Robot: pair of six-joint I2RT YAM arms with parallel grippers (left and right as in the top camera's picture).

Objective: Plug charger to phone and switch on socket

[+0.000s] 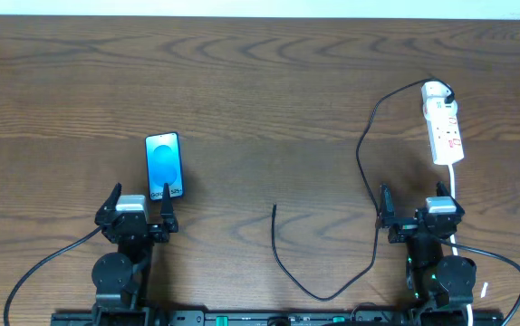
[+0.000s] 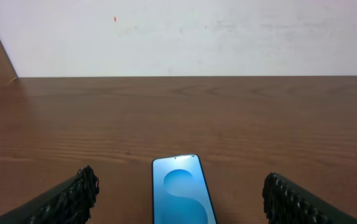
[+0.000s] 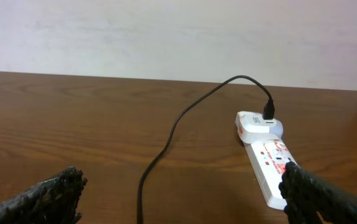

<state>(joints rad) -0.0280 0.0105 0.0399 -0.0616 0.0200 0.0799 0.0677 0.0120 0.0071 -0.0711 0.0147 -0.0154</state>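
Note:
The phone lies flat on the left of the table, blue screen up; in the left wrist view the phone sits between the wide-apart fingers. My left gripper stands open just in front of it, holding nothing. The socket is a white strip at the right, seen as the socket in the right wrist view. The charger runs as a thin black cable from the socket's far end down to a free tip mid-table. My right gripper is open and empty, below the socket, with the charger between its fingers' line.
A white cord leaves the socket's near end and passes by the right arm. Black arm cables trail at the front corners. A pale wall rises behind the table's far edge.

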